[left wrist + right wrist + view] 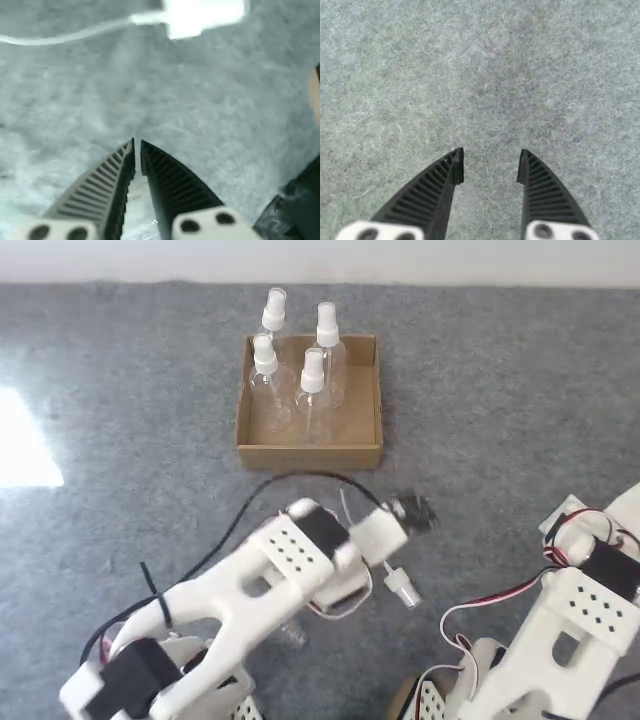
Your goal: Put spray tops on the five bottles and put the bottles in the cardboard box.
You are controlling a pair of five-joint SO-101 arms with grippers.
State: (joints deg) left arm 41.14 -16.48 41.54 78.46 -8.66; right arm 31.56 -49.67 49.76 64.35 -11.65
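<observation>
The cardboard box (309,447) stands at the back middle of the carpet with several clear bottles (270,390) upright inside, each with a white spray top. A loose white spray top (402,587) lies on the carpet in front of the box, beside the left arm's wrist. In the left wrist view this spray top (202,15) lies just ahead of my left gripper (136,142), its thin tube trailing sideways. That gripper is shut, low over the carpet. A clear bottle (290,632) lies half hidden under the left arm. My right gripper (490,160) is open over bare carpet.
The left arm (250,590) stretches from the near left corner towards the middle, with a black cable (270,490) looping in front of the box. The right arm (570,630) stands at the near right. Grey carpet lies open on both sides of the box.
</observation>
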